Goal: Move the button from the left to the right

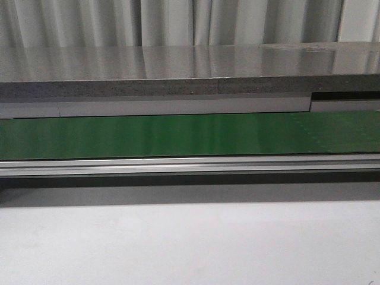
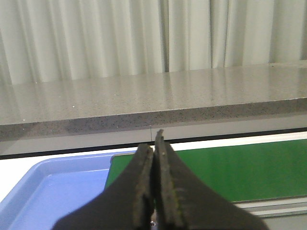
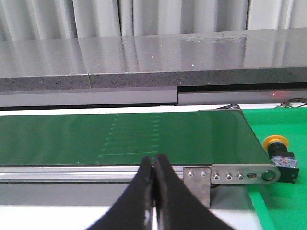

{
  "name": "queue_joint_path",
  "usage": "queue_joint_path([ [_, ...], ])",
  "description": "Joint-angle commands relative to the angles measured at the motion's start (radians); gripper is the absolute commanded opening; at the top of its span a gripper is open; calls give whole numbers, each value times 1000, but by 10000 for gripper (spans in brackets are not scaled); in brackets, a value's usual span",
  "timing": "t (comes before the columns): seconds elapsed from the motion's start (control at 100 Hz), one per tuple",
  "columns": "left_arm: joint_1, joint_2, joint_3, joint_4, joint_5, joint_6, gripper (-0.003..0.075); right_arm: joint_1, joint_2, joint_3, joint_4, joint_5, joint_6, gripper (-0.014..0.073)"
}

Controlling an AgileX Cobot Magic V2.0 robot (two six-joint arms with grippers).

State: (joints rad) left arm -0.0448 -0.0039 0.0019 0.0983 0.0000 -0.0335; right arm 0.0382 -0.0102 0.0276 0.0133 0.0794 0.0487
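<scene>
Button lies on its side just past the belt's end roller, cap pointing away. Only the right gripper sees it; it is likely nearer. Both it and the left gripper have jaws pressed together, empty.

green conveyor belt | grey counter behind | blue tray | pale curtains

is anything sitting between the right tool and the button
Nothing visible does. In the right wrist view the shut right tool hangs near the green conveyor belt, and the button lies on the green mat just past the belt's metal end bracket, which is the nearest thing to skirt.
</scene>
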Motion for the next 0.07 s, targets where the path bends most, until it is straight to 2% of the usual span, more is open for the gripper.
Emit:
queue_joint_path([
  [0.0,-8,-30,33,-5,-83,-14,-20,-1,-21,-15,-5,-89,1,-68],
  [0.06,-8,-30,33,-5,-83,-14,-20,-1,-21,-15,-5,-89,1,-68],
])
